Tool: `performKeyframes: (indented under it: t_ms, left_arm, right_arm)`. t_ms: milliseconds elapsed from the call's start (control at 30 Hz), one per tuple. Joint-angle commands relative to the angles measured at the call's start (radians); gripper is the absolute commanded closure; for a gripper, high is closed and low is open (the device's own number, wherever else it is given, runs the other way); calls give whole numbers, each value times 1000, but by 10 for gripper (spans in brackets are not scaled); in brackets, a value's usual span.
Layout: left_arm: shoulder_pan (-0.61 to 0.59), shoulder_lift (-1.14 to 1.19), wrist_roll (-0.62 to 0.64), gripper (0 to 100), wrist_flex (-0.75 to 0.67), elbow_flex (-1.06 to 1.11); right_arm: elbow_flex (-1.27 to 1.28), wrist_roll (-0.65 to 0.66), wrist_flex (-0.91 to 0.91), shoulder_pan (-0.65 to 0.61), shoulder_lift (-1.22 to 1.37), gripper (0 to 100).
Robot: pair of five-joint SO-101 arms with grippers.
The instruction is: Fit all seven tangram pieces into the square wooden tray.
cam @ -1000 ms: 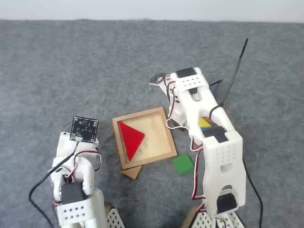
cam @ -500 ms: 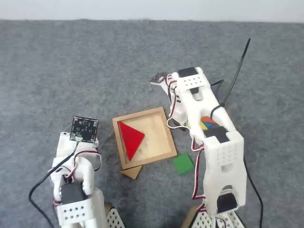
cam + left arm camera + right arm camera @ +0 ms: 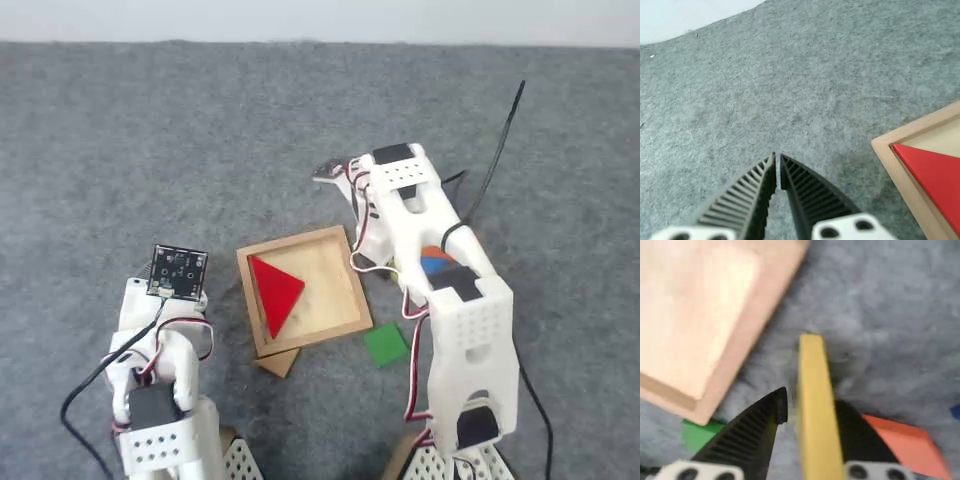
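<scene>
Bright, even, diffuse light is recorded across the grey felt. Only soft, short shadows are noted: beneath the right arm, at 3 o'clock of the wooden tray, and along the tray's 6 o'clock edge.

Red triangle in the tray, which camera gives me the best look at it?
The high view: the whole red triangle lies flat in the wooden tray, all three corners in sight. The left wrist view catches one part of it, cut off by the frame. The right wrist view looks at the tray's bare wood.
</scene>
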Motion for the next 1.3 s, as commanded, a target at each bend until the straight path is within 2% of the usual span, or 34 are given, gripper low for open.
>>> performKeyframes:
  t_ms: [0,67,200,233,333,633,733,900,1100,1200,1267]
  left_arm:
    - [-8,-14,-12,985,8,-13]
    - [-8,-14,-12,985,8,-13]
    - [-8,-14,-12,985,8,-13]
    - [-8,-14,-12,985,8,-13]
    - [-8,-14,-12,985,8,-13]
    - [-8,-14,-12,985,8,-13]
    - [-8,-14,-12,985,8,-13]
    - [-8,-14,-12,985,6,-13]
    - [-40,-15,0,985,3,-19]
    - [-86,-15,72,985,-12,-36]
    - [-126,-15,104,985,-23,-42]
  right_arm:
    - [-49,-15,16,7,-44,745]
    - [-77,-58,12,2,-38,792]
    - [-94,-83,8,1,-42,979]
    - [-95,-83,8,4,-44,998]
    - [-114,-78,35,8,-44,958]
    - [-336,-41,237,-5,-45,991]
    - [-379,-31,249,-5,-62,992]
    - [-376,98,254,-65,-170,992]
    - [-241,428,249,-266,-292,992]
    - [-198,600,226,-341,-288,992]
    - [-196,651,179,-355,-262,992]
